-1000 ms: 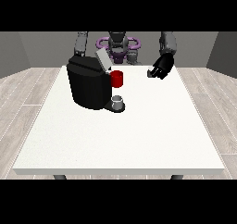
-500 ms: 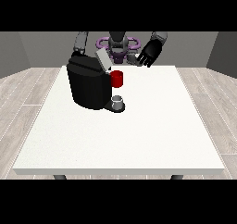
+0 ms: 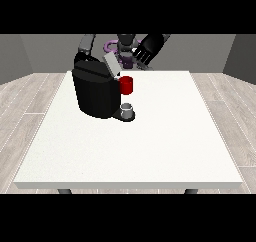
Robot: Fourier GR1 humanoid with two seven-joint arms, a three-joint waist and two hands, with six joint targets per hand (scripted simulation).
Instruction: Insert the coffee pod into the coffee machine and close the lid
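Standing near the table's (image 3: 150, 151) far left corner, the black coffee machine (image 3: 95, 92) has its grey lid (image 3: 112, 65) tilted up. A red thing at the machine (image 3: 126, 85) shows at its front, above a grey thing (image 3: 128, 108) on the base. The robot hand at the view's right (image 3: 147, 48) hovers above the far edge, fingers spread and holding nothing.

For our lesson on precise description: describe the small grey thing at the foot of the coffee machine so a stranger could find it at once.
On the large white table stands a bulky black coffee machine near the far left. At its base, on the side toward the table's middle, sits a small grey cylindrical thing. It lies directly below a red thing at the machine, and is grey and lower.
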